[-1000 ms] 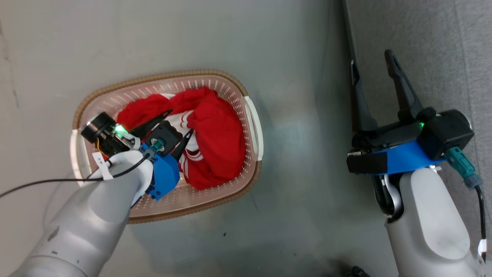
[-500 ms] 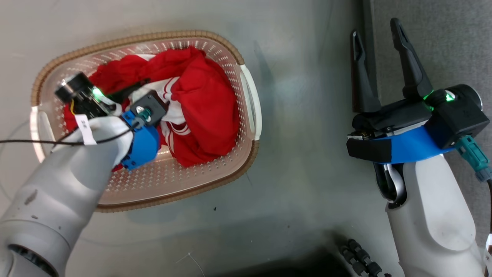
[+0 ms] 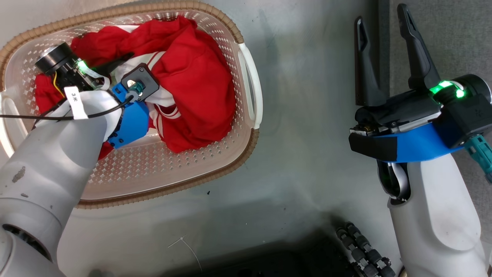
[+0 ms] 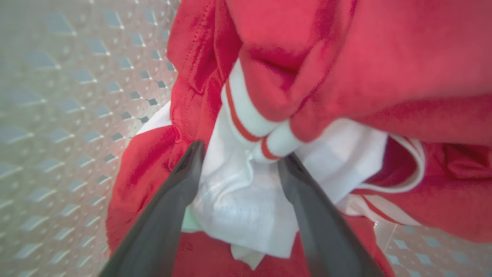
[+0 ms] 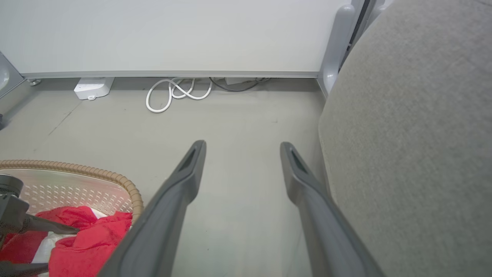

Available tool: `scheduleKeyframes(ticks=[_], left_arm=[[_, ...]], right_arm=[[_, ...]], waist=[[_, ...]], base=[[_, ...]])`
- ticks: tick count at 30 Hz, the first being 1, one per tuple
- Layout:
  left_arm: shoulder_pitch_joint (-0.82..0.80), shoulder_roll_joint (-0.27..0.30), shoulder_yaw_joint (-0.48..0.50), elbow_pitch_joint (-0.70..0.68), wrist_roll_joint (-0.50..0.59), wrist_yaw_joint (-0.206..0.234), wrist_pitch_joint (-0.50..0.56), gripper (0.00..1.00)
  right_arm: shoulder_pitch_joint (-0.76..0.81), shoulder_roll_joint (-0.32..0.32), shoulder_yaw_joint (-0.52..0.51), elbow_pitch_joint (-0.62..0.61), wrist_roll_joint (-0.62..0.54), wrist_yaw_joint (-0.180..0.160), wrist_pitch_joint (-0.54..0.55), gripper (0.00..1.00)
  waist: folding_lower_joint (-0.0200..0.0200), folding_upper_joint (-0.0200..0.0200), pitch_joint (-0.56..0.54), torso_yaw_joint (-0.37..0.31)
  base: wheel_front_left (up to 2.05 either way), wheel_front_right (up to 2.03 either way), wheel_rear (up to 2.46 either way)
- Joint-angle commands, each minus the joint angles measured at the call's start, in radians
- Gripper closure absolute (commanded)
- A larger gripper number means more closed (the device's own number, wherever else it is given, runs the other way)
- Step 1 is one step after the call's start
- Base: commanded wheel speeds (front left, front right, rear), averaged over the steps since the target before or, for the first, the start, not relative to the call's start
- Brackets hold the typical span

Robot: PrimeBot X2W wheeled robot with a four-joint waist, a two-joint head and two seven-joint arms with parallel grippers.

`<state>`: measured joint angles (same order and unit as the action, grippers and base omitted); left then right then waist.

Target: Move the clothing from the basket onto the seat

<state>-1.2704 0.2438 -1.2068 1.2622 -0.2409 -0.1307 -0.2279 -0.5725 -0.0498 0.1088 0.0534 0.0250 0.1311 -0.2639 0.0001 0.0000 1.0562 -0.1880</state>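
I see left gripper [image 4: 243, 152] spread wide, straddling soft red white-striped clothing [image 3: 200, 88] bunched in cream perforated plastic basket [image 3: 251, 142], nothing gripped | right gripper [image 5: 243, 145] wide, empty, beside grey fabric seat [image 5: 415, 134] | risk: shallow pinch slips off loose cloth

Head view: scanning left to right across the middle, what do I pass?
Left to right: basket wall → clothing → the basket's white handle → bare floor → right gripper, jaws open → seat.
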Motion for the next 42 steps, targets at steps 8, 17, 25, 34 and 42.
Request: scheduleKeyframes(ticks=[8,17,25,34,42], left_arm=[[-0.004,-0.009,-0.042,0.014,-0.013,0.001,0.025,1.0],[0.021,-0.018,-0.066,0.015,-0.014,0.001,0.016,1.0],[0.052,-0.045,-0.072,-0.025,-0.055,0.001,-0.018,1.0],[0.102,-0.063,-0.074,-0.108,-0.106,0.001,-0.039,1.0],[0.159,-0.047,-0.035,-0.251,-0.143,0.001,-0.038,1.0]], right_arm=[[-0.023,-0.001,0.002,-0.005,0.0,-0.001,-0.001,0.0],[-0.019,-0.001,-0.003,0.008,0.006,-0.001,-0.001,0.0],[-0.001,-0.001,-0.011,0.026,0.012,-0.001,-0.001,0.0],[0.029,-0.001,-0.016,0.058,0.011,-0.001,-0.001,0.0],[0.068,-0.001,-0.028,0.084,0.003,-0.001,-0.001,0.0]], waist=[[-0.0001,0.0,0.011,0.005],[-0.0001,0.0,-0.015,0.004],[-0.0001,0.0,-0.075,0.023],[-0.0001,0.0,-0.18,0.057],[-0.0001,0.0,-0.276,0.091]], base=[[0.0,0.0,0.0],[0.0,0.0,0.0],[0.0,0.0,0.0],[0.0,0.0,0.0],[0.0,0.0,0.0]])
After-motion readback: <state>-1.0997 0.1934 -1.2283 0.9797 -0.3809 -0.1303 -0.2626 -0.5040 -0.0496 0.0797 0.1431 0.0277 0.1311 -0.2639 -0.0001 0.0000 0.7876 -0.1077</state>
